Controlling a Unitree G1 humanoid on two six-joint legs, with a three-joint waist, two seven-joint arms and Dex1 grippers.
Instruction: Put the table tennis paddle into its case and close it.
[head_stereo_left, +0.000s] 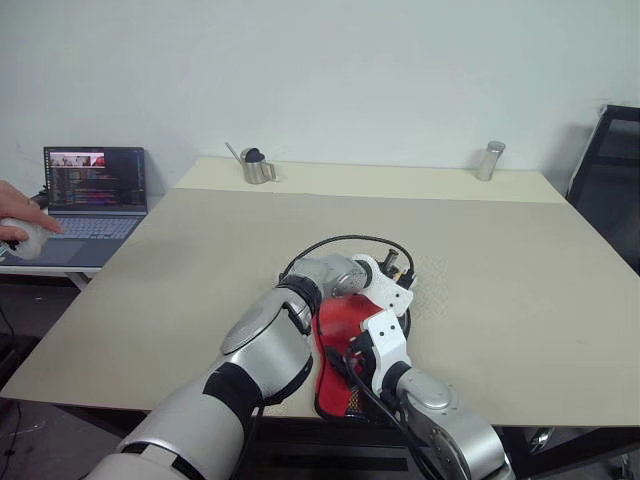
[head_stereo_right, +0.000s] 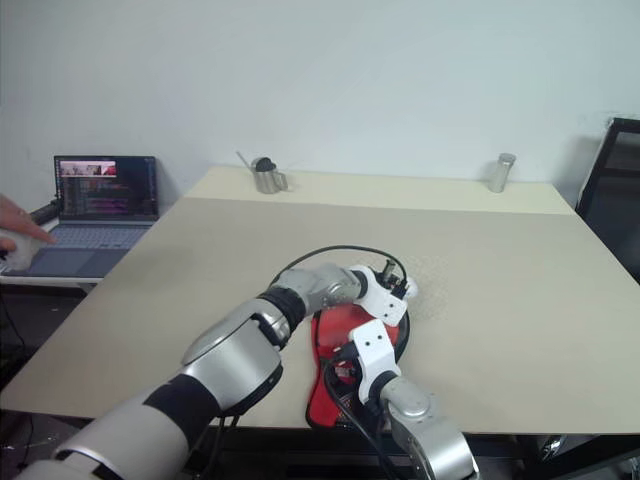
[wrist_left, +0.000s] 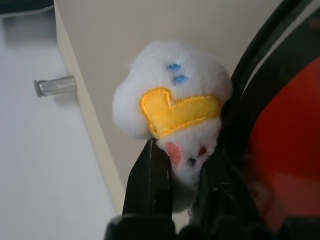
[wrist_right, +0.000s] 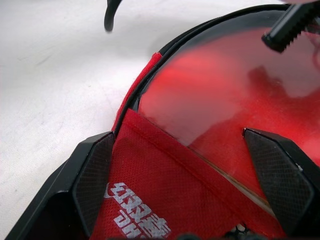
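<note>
The case (head_stereo_left: 338, 335) lies near the table's front edge, red with a black zipper rim. In the right wrist view its red fabric with white lettering (wrist_right: 150, 200) lies flat below a clear window, and the glossy red face of the table tennis paddle (wrist_right: 225, 85) shows inside it. My left gripper (wrist_left: 177, 165) reaches across to the case's far end (head_stereo_left: 397, 270) and is shut on the white plush charm (wrist_left: 170, 95), which has a yellow crown. My right gripper (wrist_right: 185, 165) hovers low over the case's near end (head_stereo_left: 350, 360), its fingers (wrist_right: 92, 175) spread wide apart on either side of the red fabric.
The beige table (head_stereo_left: 500, 270) runs far back. A metal pitcher (head_stereo_left: 257, 167) and a metal shaker (head_stereo_left: 489, 160) stand at its far edge. To the left sits an open laptop (head_stereo_left: 95, 195) with a person's hand (head_stereo_left: 20, 228) beside it. A black frame (head_stereo_left: 615, 170) stands at the right.
</note>
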